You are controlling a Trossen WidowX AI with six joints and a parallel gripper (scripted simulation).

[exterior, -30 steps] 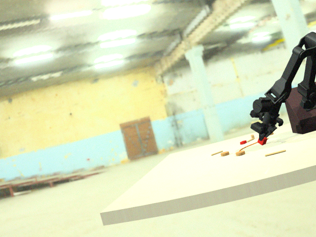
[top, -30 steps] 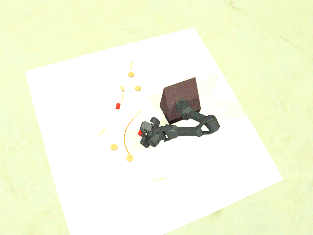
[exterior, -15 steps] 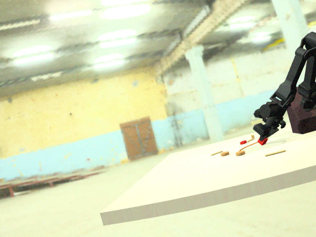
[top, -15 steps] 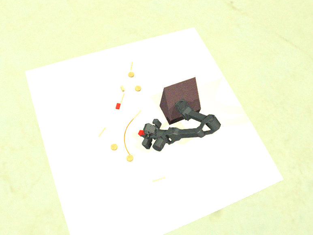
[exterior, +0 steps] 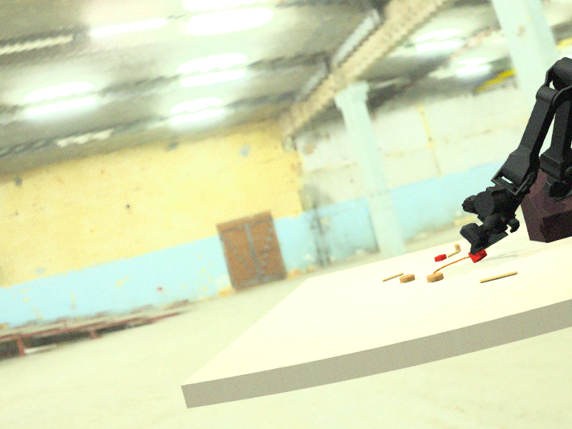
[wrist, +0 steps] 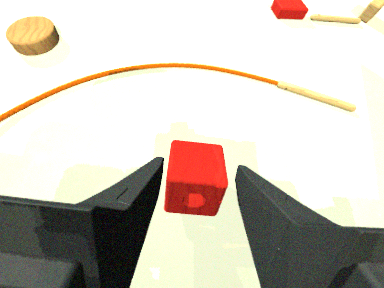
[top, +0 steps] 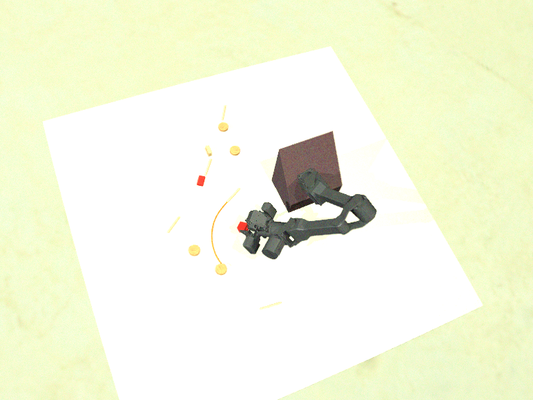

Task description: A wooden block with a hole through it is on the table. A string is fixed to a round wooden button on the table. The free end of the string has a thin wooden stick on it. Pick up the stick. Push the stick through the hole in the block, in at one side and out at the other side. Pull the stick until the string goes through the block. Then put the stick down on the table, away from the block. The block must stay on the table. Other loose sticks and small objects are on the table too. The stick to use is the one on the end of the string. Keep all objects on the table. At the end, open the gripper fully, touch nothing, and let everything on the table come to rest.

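A red block point(wrist: 195, 177) point(top: 241, 226) point(exterior: 477, 255) with a hole in its near face sits between my gripper's fingers, with a gap on each side. My gripper point(wrist: 200, 168) point(top: 246, 228) point(exterior: 476, 250) is open and low over the table. The orange string point(wrist: 150, 67) point(top: 213, 231) curves across the table just beyond the block. Its thin stick point(wrist: 316, 96) point(top: 233, 195) lies flat at the far end. The string's round wooden button point(top: 221, 268) point(exterior: 434, 277) is out of the wrist view.
A second red block point(top: 201, 180) point(wrist: 289, 8) point(exterior: 440, 257), loose buttons point(top: 194, 250) point(wrist: 32, 35) point(top: 235, 150) point(top: 223, 126), loose sticks point(top: 173, 224) point(top: 270, 305) point(top: 208, 166) and a short peg point(top: 208, 150) lie around. The arm's dark brown base box point(top: 306, 159) stands to the right.
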